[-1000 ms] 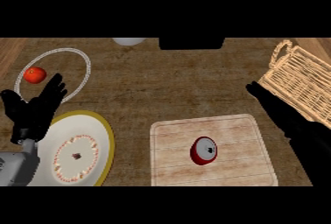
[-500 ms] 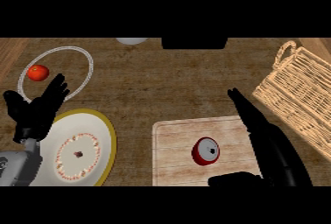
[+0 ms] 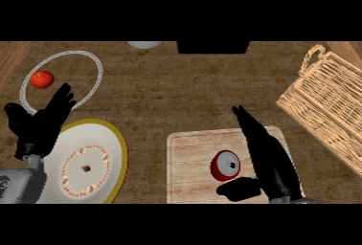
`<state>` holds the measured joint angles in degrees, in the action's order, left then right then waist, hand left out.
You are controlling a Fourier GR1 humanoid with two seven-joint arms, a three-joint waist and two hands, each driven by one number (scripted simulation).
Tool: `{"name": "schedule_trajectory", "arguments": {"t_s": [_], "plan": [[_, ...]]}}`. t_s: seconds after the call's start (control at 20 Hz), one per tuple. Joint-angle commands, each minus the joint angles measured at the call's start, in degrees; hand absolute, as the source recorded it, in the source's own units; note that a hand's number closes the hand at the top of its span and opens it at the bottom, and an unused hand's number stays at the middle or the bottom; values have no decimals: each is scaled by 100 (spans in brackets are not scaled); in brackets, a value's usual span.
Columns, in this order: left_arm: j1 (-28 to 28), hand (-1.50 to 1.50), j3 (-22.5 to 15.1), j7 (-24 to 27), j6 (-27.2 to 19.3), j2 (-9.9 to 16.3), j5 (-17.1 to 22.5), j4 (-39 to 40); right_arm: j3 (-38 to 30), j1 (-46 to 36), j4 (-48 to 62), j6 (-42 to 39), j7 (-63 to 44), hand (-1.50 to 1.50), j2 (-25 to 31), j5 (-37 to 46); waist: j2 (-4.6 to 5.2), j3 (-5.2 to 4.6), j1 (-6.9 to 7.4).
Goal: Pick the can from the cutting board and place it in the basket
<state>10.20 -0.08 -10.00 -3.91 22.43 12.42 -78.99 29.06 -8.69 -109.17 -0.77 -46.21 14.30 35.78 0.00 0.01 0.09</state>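
A red can (image 3: 225, 165) with a silver lid lies on the pale wooden cutting board (image 3: 189, 158) at the lower middle. My right hand (image 3: 263, 153) lies over the board just right of the can, fingers straight and pointing away, thumb (image 3: 239, 188) spread below the can; it holds nothing. The wicker basket (image 3: 332, 112) stands at the right edge, beyond the board. At the left edge my left hand (image 3: 39, 125) rests open with its fingers up.
A yellow-rimmed plate (image 3: 88, 162) with a floral pattern sits at the lower left. Behind it a clear-rimmed plate (image 3: 86, 62) holds a red tomato (image 3: 42, 79). A white object (image 3: 144, 44) and a dark block (image 3: 212, 47) stand at the far edge.
My right hand has slid left across the board, from the basket side to right beside the can. The left hand has stayed in place.
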Motion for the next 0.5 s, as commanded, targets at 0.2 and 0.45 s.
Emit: {"name": "schedule_trajectory", "arguments": {"t_s": [0.2,0.45], "plan": [[10,0,220,-133,204,-177,-289,42,-80,649,-315,-481,240,-150,-32,245,-6,-1,-24],[28,0,411,-271,407,-219,-338,-74,-589,650,262,-373,1026,-150,-176,197,-4,0,-10]]}}
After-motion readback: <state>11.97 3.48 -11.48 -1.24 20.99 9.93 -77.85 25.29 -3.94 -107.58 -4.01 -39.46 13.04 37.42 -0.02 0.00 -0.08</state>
